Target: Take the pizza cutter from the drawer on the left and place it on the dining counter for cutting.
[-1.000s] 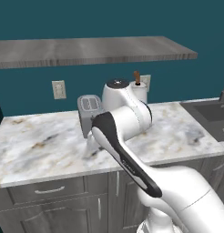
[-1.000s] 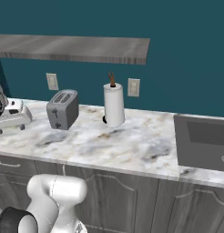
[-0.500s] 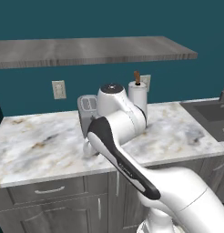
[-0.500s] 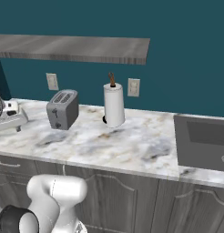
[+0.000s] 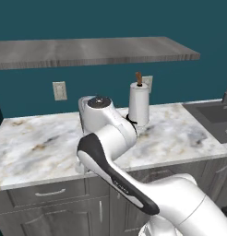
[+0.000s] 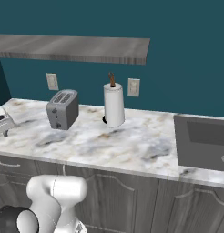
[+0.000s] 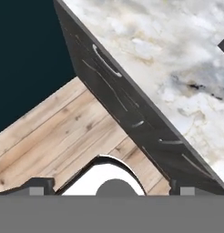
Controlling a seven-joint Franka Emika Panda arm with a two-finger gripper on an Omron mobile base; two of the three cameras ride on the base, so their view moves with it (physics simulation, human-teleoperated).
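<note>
Counting from my screen: one toaster (image 6: 62, 109), one paper towel roll (image 6: 114, 104), one drawer (image 5: 46, 193) shut below the table (image 6: 132, 145); tool (image 7: 109, 191) seemingly spread, empty.

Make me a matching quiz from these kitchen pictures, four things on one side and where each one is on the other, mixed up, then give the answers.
Things:
1. toaster
2. paper towel roll
3. sink
4. drawer

Places:
A. set into the counter at the right end
B. below the counter edge, with a horizontal bar handle
C. on the counter below the left wall outlet
D. on the counter, upright on a brown-tipped holder

Pairs: 1-C, 2-D, 3-A, 4-B
</note>
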